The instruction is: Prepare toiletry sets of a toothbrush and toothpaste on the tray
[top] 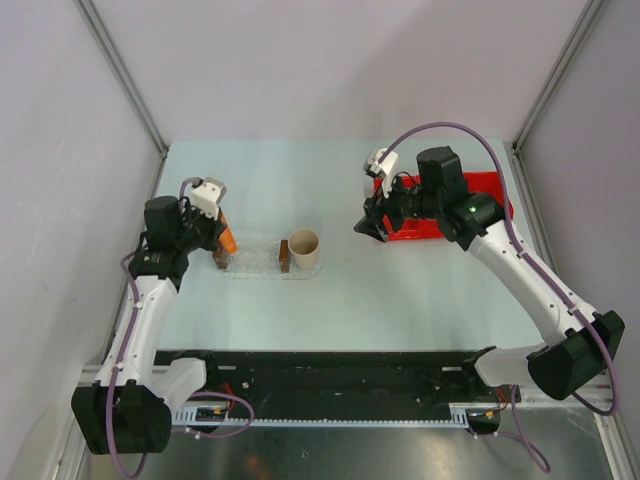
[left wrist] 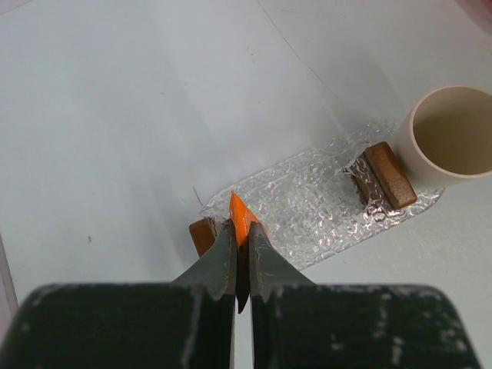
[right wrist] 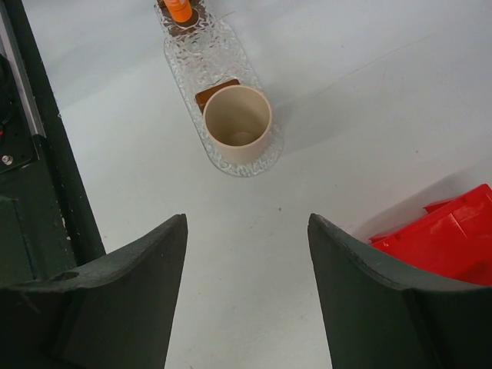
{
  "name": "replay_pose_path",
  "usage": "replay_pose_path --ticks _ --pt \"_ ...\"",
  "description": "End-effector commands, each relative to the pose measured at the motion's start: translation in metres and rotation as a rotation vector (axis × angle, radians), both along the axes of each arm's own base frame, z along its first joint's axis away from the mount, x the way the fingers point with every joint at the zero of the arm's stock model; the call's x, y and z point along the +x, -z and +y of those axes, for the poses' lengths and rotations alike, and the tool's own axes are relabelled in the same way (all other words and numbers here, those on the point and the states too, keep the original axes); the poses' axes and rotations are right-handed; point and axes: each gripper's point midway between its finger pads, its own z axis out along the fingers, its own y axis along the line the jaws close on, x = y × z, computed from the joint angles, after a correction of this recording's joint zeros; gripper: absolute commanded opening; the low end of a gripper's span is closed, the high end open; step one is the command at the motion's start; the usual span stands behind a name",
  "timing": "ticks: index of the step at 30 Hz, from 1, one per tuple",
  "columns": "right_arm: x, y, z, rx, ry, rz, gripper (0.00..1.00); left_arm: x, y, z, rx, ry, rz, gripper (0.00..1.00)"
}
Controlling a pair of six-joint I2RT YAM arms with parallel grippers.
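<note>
A beige cup (top: 303, 247) and two brown blocks (left wrist: 384, 175) are borne by the clear tray (left wrist: 307, 207), with the cup at its right end. The orange toothpaste (left wrist: 240, 215) is pinched in the left gripper (left wrist: 242, 254) at the tray's left end. The right gripper (right wrist: 246, 223) is held wide, gripping nothing, near the red bin (top: 480, 195) at the far right.

- Legible text, labels, brands, numbers and signs: none in any view.
- Orange toothpaste (left wrist: 240, 217): the visible face is plain, with no readable print.
- Cup (right wrist: 237, 154) and red bin (right wrist: 438, 238): plain surfaces, with no readable marking.
</note>
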Motion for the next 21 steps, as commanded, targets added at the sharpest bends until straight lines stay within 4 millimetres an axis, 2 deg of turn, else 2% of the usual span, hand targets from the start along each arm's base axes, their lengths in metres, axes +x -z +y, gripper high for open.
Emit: replay_pose_path --ticks 1,21 --pt "-0.002 -0.0117 -0.0002 0.029 -0.006 -0.027 0.69 0.0021 -0.014 -0.0058 -0.031 0.031 -0.056 0.0" --pt "-0.0022 -0.0118 -0.0012 0.03 -0.003 -0.023 0.69 0.0041 -0.0059 -0.004 -0.021 0.03 -0.036 0.0"
